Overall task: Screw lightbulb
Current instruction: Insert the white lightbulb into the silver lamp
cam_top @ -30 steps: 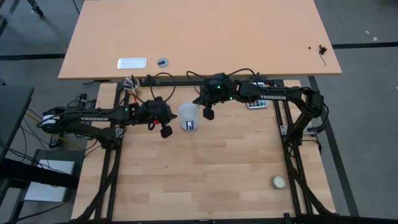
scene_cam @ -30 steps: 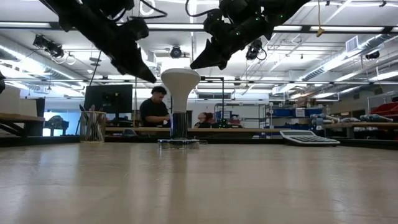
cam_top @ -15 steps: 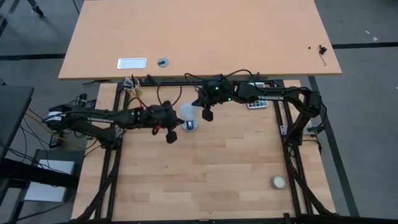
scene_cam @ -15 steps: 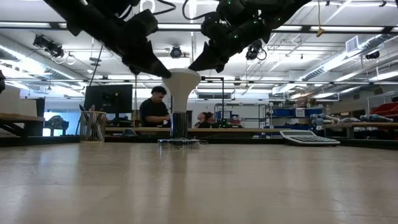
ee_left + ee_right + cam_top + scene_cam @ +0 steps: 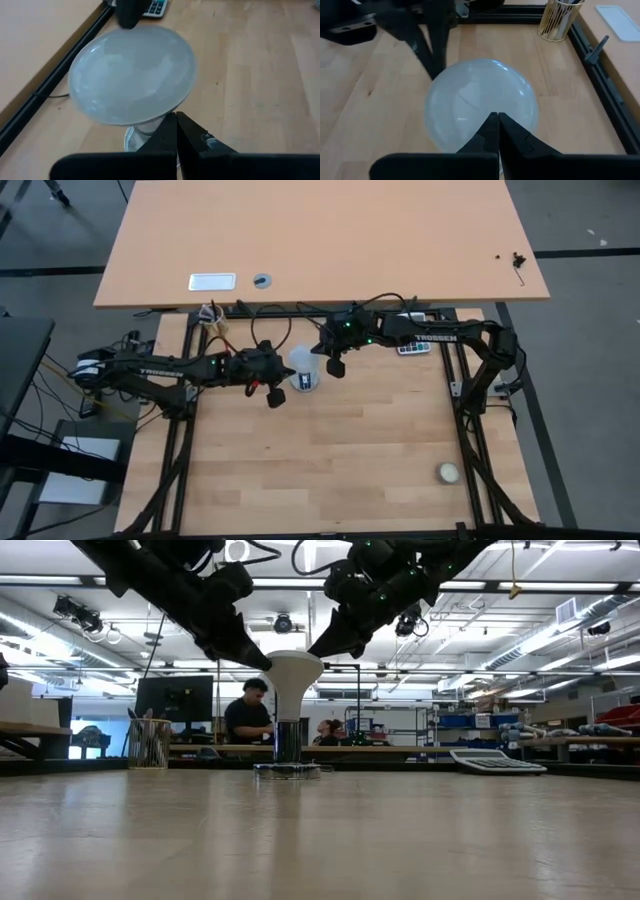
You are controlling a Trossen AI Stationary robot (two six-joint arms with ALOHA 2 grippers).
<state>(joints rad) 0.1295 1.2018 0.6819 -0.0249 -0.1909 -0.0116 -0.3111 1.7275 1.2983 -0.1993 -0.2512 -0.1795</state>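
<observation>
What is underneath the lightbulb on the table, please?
The lightbulb stands upright, its dark neck going down into a flat round socket base on the wooden table. The screw threads are hidden, so how deeply it sits cannot be told.

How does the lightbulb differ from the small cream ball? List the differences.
Shape: the lightbulb has a white dome tapering to a narrow neck; the ball is plainly round.
Size: the lightbulb is larger than the ball.
Pose: the lightbulb stands upright on a round base near the table's far edge; the ball lies loose near the front right corner.
Company: the left tool and right tool, both shut, flank the lightbulb; nothing is near the ball.
Both are pale.
</observation>
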